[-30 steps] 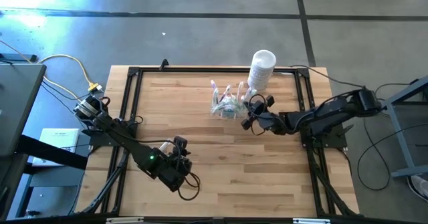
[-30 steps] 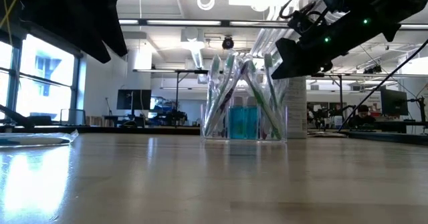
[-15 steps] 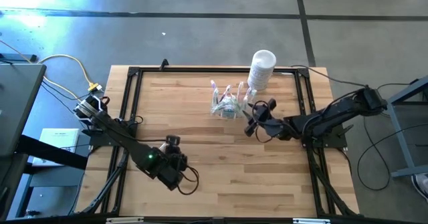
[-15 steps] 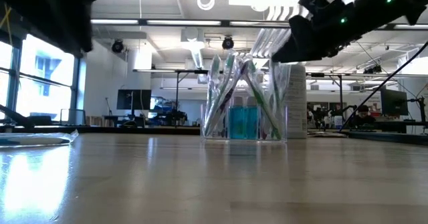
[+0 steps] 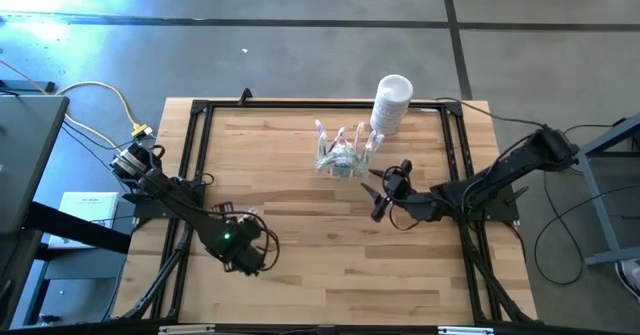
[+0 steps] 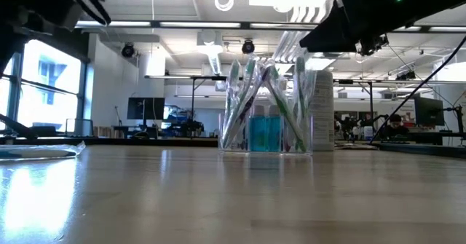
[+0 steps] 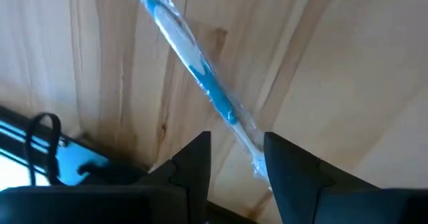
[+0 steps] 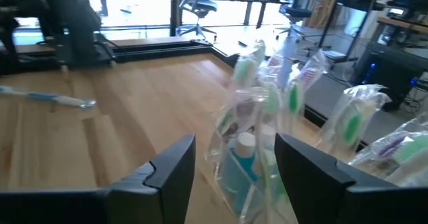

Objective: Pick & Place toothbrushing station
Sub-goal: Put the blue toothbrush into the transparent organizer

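The toothbrushing station (image 5: pixel 340 156), a clear plastic holder with wrapped toothbrushes standing in its compartments, rests on its base at the table's far middle. It also shows in the low view (image 6: pixel 266 120) and the right wrist view (image 8: pixel 261 137). My right gripper (image 5: pixel 378 193) is open and empty, a short way to the near right of the station, pointing at it. My left gripper (image 5: pixel 250 253) is open at the near left and points down. Its fingers (image 7: pixel 194 164) are well above one end of a wrapped blue toothbrush (image 7: pixel 200 77) lying flat on the table.
A white cylindrical container (image 5: pixel 392 103) stands at the far edge, right of the station. A black frame (image 5: pixel 195 155) runs around the table top. The blue toothbrush also shows in the right wrist view (image 8: pixel 47 98). Bare wood lies between the two grippers.
My right gripper has drawn back from the station toward the table's near edge and has opened. My left gripper has tipped from nearly level to pointing down and has shifted toward the left. The station has stayed where it was.
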{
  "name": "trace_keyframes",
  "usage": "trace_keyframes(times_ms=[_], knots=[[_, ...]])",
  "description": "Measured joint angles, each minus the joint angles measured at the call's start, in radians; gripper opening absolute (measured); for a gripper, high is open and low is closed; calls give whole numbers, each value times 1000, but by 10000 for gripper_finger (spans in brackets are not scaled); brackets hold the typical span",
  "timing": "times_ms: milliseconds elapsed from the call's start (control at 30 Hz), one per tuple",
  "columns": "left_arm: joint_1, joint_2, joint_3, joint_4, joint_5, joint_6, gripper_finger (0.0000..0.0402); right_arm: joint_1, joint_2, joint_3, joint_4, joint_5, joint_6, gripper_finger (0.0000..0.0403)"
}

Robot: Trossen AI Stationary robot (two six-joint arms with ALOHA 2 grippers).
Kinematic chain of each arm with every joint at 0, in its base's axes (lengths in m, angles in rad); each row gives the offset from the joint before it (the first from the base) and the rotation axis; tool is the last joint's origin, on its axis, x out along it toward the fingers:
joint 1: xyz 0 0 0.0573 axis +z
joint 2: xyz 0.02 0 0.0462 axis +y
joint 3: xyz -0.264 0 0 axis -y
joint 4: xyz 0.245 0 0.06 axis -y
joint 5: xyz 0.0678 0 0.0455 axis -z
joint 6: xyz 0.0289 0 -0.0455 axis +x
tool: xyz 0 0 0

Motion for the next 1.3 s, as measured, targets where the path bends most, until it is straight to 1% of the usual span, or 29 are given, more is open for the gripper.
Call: trace_keyframes(times_ms=[167, 300, 400, 533, 633, 833, 967, 1100, 1200, 1300], knots=[[0, 0, -53, 41, 2, -96, 132, 30, 0, 0, 0, 1, 0, 193], [0, 0, -112, 85, 6, -116, 132, 37, 0, 0, 0, 2, 0, 193], [0, 0, -155, 122, 28, -129, 132, 37, 0, 0, 0, 2, 7, 193], [0, 0, -210, 204, 74, -128, 132, 37, 0, 0, -1, -1, 26, 193], [0, 0, -246, 249, 100, -128, 132, 37, 0, 0, -1, -27, 27, 193], [0, 0, -299, 264, 102, -127, 132, 36, 0, 0, -1, -99, 27, 193], [0, -5, -355, 292, 108, -123, 132, 36, 0, 0, -1, -103, 27, 193], [1, -6, -419, 343, 146, -63, 131, 36, 0, 0, -1, -103, 27, 193], [1, -8, -444, 359, 155, -35, 121, 36, 0, 0, -1, -103, 27, 193], [1, -8, -451, 371, 174, 12, 89, 36, 0, 0, -1, -103, 27, 193]])
